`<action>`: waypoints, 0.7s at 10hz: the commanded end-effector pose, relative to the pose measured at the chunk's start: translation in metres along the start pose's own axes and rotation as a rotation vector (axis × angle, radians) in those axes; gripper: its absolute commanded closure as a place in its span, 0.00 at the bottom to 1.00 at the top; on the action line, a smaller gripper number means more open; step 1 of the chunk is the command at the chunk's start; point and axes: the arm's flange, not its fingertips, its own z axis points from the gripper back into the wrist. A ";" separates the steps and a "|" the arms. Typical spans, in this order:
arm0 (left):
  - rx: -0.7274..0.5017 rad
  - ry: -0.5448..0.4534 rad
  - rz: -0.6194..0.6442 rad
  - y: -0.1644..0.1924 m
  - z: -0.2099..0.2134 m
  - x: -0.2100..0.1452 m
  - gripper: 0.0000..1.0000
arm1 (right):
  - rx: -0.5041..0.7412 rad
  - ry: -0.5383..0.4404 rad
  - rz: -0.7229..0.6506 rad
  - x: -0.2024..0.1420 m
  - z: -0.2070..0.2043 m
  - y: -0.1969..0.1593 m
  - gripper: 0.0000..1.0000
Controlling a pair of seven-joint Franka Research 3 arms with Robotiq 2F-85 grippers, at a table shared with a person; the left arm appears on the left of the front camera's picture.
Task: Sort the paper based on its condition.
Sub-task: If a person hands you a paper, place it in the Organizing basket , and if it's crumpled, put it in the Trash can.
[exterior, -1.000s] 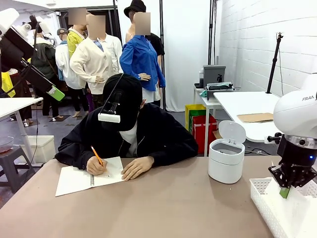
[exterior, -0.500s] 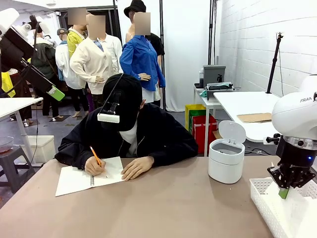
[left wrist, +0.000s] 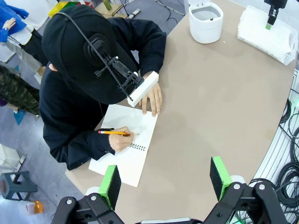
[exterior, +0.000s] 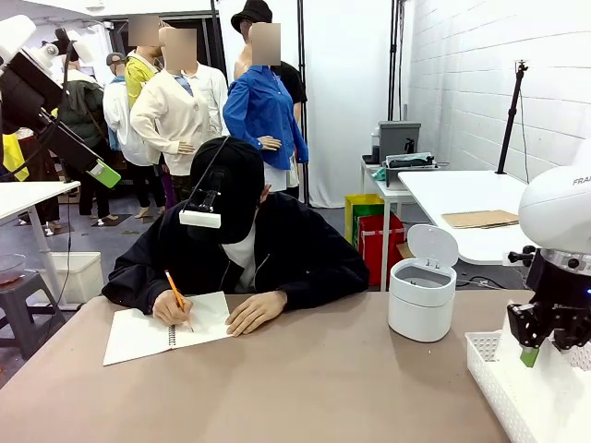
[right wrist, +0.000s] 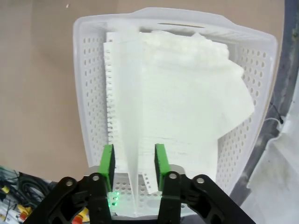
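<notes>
The brown desk (exterior: pixel 323 388) and the person (exterior: pixel 268 249) bent over it look as they did a second ago. The person's pencil (exterior: pixel 177 293) has crept slightly along the open notebook (exterior: pixel 152 334). The right arm (exterior: pixel 563 212) has drifted a touch toward its own side above the white perforated basket (right wrist: pixel 88 70) at the desk's right edge. Just beyond the basket, the white lidded bin (exterior: pixel 422 295) has not moved.

The paper (right wrist: pixel 187 93) lies piled in the basket, directly under the right hand (right wrist: pixel 134 150). One sheet (right wrist: pixel 128 84) with a punched edge stands on edge out of the pile and rises into the gap between the green pads (right wrist: pixel 108 161).

That hand was pinched shut a second ago. Its jaws are now partly spread, with clear space on both sides of the upright sheet, so it grips nothing. The left hand (left wrist: pixel 165 179) hangs high over the notebook with its pads wide apart and empty.
</notes>
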 end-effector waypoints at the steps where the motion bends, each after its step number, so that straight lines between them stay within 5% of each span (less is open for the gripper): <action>1: -0.001 -0.002 0.001 0.000 0.001 0.000 0.00 | -0.074 -0.021 -0.039 -0.004 0.012 -0.011 0.00; 7: -0.001 -0.002 0.001 0.000 0.001 0.000 0.00 | -0.101 -0.121 -0.001 -0.017 0.081 -0.013 0.00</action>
